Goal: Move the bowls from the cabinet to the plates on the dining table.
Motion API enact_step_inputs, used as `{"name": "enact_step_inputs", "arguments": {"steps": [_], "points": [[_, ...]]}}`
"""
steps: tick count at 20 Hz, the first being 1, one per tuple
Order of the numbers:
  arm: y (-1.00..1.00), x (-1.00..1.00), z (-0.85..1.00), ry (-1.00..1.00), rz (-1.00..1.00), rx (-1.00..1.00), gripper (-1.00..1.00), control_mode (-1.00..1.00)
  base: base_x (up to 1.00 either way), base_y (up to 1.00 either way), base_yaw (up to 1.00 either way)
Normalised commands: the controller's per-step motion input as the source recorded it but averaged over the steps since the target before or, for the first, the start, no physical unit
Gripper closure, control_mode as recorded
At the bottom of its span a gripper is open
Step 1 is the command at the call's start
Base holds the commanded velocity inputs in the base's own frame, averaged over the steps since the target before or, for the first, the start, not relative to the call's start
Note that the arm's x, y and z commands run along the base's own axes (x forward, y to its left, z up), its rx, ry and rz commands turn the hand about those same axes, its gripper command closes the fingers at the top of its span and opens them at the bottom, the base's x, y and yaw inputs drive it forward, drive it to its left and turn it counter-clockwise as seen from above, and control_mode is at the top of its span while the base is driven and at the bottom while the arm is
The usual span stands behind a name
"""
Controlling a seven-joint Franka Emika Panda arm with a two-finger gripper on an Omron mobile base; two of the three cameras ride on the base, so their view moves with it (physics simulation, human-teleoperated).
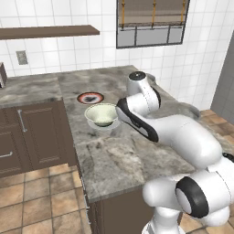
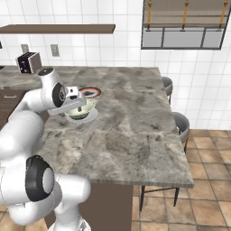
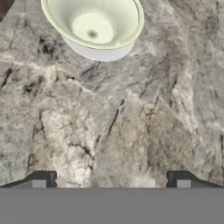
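One bowl, two plates.

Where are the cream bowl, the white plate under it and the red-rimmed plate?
cream bowl [image 1: 102,113]: left base view, greenish inside.
white plate [image 3: 101,53]: hand view, edge showing below the bowl.
red-rimmed plate [image 1: 90,98]: left base view, dark centre.

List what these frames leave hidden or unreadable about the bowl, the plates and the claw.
- White plate: in the hand view the cream bowl covers all but an edge.
- Red-rimmed plate: centre pattern too small in the left base view; partly behind the arm in the right base view.
- Claw: hand view shows tips only, apart and empty.
- Small dark box on the counter: too small to identify.
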Motion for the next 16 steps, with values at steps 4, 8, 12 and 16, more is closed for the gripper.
{"name": "enact_step_inputs", "arguments": {"steps": [4,8,12,16], "points": [[-0.39,-0.37,0.33,-0.01,-0.12,0.06,-1.0,-1.0,0.0,0.0,0.0],[-0.34,-0.33,0.26,-0.02,-0.14,0.05,-1.0,-1.0,0.0,0.0,0.0],[-0.21,-0.33,0.22,-0.05,-0.14,0.03,-1.0,-1.0,0.0,0.0,0.0],[-0.16,-0.36,0.2,-0.09,-0.14,0.01,-1.0,-1.0,0.0,0.0,0.0]]}}
